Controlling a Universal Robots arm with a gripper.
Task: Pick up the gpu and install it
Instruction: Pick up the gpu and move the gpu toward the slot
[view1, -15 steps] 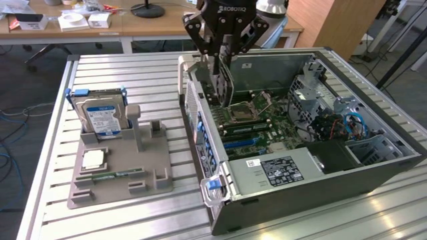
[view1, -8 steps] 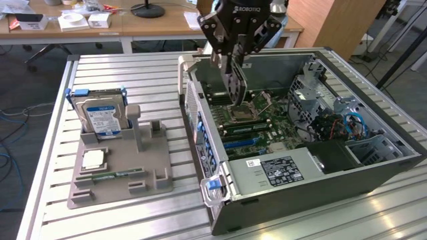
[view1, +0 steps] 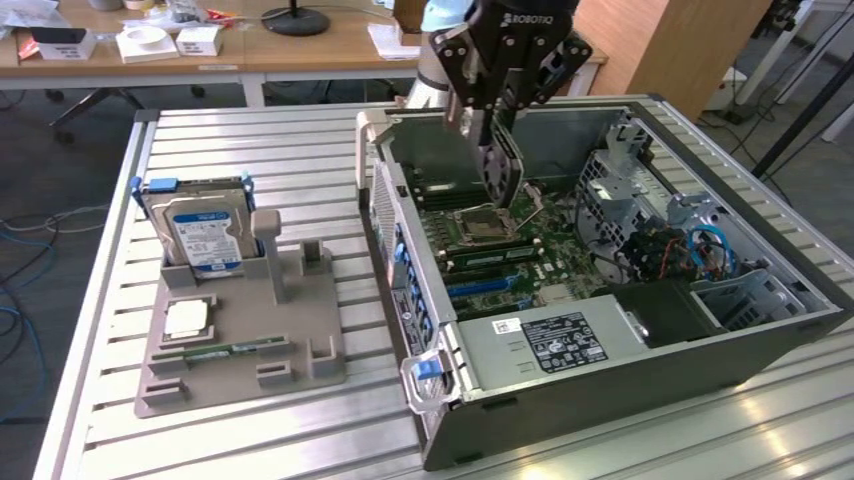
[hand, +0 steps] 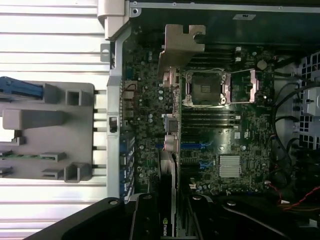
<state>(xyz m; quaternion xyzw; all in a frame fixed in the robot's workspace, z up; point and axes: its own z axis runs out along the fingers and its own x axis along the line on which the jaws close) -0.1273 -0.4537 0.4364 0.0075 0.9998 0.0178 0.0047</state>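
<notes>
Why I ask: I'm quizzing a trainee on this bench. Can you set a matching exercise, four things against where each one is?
Things:
1. gpu
2. hard drive
3. power supply
4. processor socket

Places:
A. standing upright in the grey holder, on the exterior view's left
B. set flat on the motherboard, inside the case
C. held in the pincer, over the motherboard
D. at the near end of the case in the exterior view, dark label facing up

Pairs: 1-C, 2-A, 3-D, 4-B
</notes>
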